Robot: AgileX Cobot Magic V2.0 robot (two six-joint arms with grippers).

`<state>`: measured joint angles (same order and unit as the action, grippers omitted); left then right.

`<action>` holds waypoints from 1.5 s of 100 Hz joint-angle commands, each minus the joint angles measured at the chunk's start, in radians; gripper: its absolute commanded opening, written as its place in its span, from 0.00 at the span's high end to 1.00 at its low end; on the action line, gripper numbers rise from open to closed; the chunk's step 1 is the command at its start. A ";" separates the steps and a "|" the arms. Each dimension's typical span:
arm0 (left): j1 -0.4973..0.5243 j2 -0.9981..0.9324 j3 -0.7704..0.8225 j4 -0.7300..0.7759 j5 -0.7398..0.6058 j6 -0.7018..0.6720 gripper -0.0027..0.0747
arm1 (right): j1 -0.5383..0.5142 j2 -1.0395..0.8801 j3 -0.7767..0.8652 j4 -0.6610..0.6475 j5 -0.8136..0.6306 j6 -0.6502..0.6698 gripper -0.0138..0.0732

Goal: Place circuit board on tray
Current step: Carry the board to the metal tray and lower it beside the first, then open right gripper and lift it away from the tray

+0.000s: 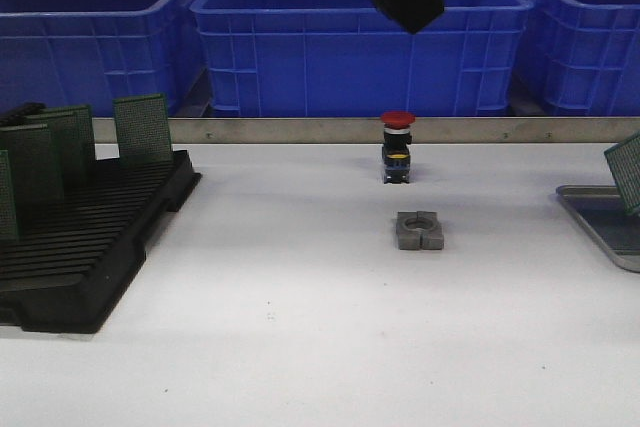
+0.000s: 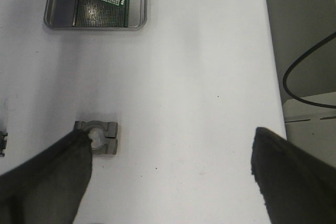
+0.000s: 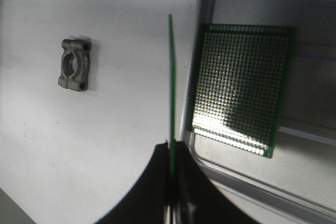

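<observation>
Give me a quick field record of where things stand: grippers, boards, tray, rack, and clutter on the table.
right gripper: shut on a circuit board, seen edge-on, above the tray's near rim
left gripper: open, empty, above the table near the metal clamp block
tray: one board already lying flat inside
rack: black, slotted, at the table's left, several boards standing upright in it
other items: red push button at the table's middle, behind the clamp block
background: blue crates
</observation>
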<state>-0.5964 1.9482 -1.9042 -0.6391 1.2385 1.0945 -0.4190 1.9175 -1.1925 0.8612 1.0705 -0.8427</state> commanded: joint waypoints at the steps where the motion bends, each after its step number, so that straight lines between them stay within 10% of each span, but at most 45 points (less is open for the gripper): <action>1: -0.007 -0.056 -0.026 -0.058 0.012 -0.005 0.22 | -0.007 -0.016 -0.025 0.051 0.019 0.000 0.91; 53: -0.007 -0.056 -0.026 -0.058 0.013 -0.005 0.22 | -0.007 0.012 -0.025 0.052 -0.015 0.006 0.87; 102: -0.007 -0.056 -0.026 -0.058 0.013 -0.005 0.22 | -0.007 0.012 -0.025 0.052 -0.039 0.007 0.64; 131: -0.007 -0.056 -0.026 -0.058 0.013 -0.005 0.22 | -0.007 0.012 -0.025 0.052 -0.085 0.007 0.23; 150: -0.007 -0.056 -0.026 -0.058 0.013 -0.005 0.22 | -0.007 0.011 -0.031 0.052 -0.085 0.007 0.22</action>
<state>-0.5964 1.9482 -1.9042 -0.6391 1.2385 1.0945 -0.4190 1.9784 -1.1925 0.8689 0.9624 -0.8310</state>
